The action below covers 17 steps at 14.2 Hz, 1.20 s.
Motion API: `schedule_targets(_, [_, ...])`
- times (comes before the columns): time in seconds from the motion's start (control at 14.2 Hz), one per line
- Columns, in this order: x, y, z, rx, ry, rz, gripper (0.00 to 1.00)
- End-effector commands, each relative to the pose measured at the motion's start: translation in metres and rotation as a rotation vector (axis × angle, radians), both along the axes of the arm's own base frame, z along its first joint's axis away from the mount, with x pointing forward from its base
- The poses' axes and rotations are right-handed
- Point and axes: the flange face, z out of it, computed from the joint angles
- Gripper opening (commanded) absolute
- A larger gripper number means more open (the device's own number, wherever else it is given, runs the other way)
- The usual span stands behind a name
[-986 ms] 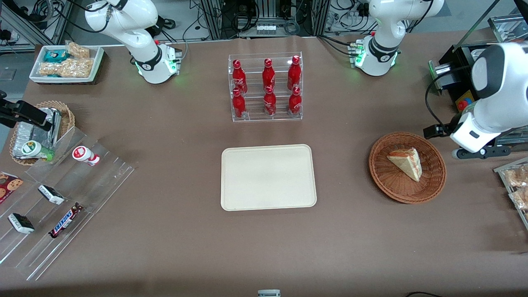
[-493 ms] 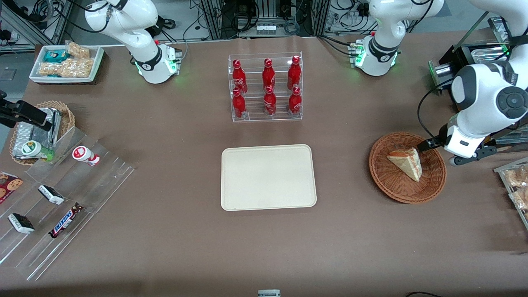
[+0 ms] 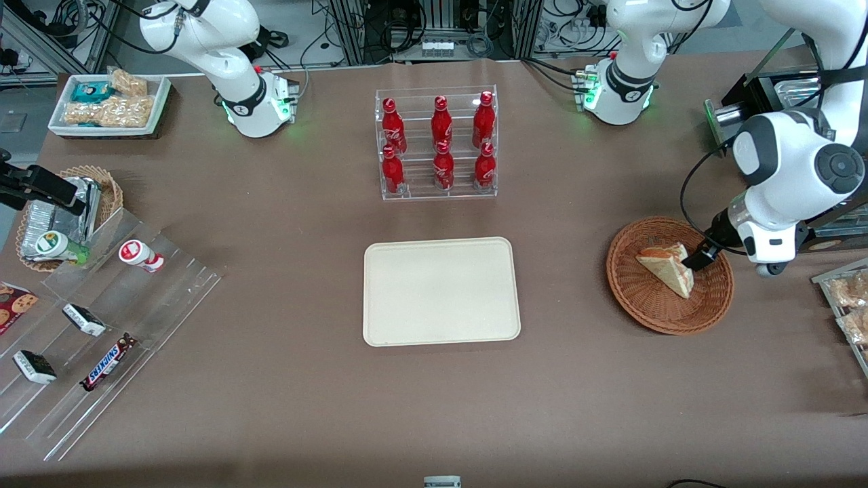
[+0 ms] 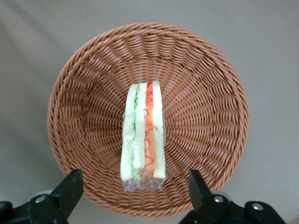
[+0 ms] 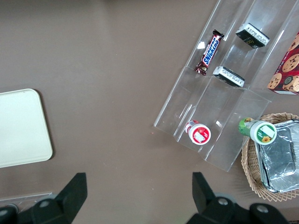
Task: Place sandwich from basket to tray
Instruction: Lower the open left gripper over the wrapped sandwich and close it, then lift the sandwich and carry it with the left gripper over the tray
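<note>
The sandwich (image 3: 668, 268) is a plastic-wrapped triangular wedge lying in the round reddish-brown basket (image 3: 637, 298) toward the working arm's end of the table. In the left wrist view its cut edge (image 4: 143, 135) shows red, white and green layers inside the basket (image 4: 205, 102). My left gripper (image 3: 697, 259) hangs high over the basket, well above the sandwich. It is open and empty (image 4: 135, 193), its fingers spread wider than the sandwich. The cream-beige tray (image 3: 441, 291) lies at the table's middle.
A clear rack of red bottles (image 3: 437, 144) stands farther from the camera than the tray. Packaged snacks (image 3: 847, 298) lie at the working arm's table edge. A clear stepped stand with snack bars (image 3: 102, 325), a tan basket with foil packets (image 3: 64, 210) and a white snack tray (image 3: 108, 105) lie toward the parked arm's end.
My left arm has swung in from the table's edge and come down over the basket, with the gripper still well above the sandwich. The sandwich and basket have not moved.
</note>
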Motion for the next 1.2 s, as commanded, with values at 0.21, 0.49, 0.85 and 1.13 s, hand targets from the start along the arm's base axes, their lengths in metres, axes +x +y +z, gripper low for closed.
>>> schedule_targets(0.21, [0.000, -0.004, -0.057, 0.000, 0.011, 0.082, 1.00])
schedule_targets(0.49, [-0.005, -0.004, -0.079, -0.028, 0.043, 0.140, 0.42])
schedule_targets(0.85, [0.007, -0.011, -0.046, -0.042, 0.065, 0.114, 0.04])
schedule_targets(1.13, [0.039, -0.082, 0.007, -0.066, 0.131, -0.029, 0.04])
